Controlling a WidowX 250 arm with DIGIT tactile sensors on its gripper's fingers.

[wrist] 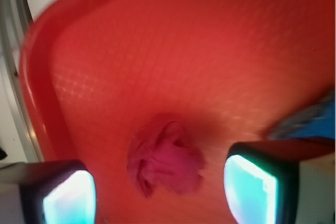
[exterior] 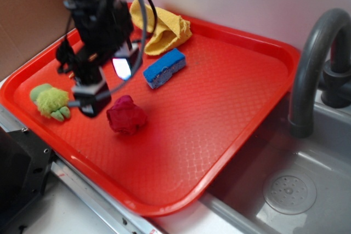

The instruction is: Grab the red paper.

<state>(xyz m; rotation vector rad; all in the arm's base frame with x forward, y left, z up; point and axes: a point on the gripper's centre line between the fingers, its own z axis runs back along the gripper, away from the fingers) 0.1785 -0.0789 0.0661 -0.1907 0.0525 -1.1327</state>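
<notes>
Approach step. End effector [wrist: 160,192] spread wide, empty, hovering above the paper [exterior: 126,114], which sits on the tray [exterior: 219,97]. Next: descend to straddle the wad, then close.

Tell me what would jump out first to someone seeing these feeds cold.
The big bright red tray fills most of the exterior view, beside a grey sink with a curved faucet on the right. On it, the dark crimson red paper sits near the front left, with the black gripper hanging open just left of it. In the wrist view the red paper lies between the two fingers, untouched; a blue sponge lies further back.
</notes>
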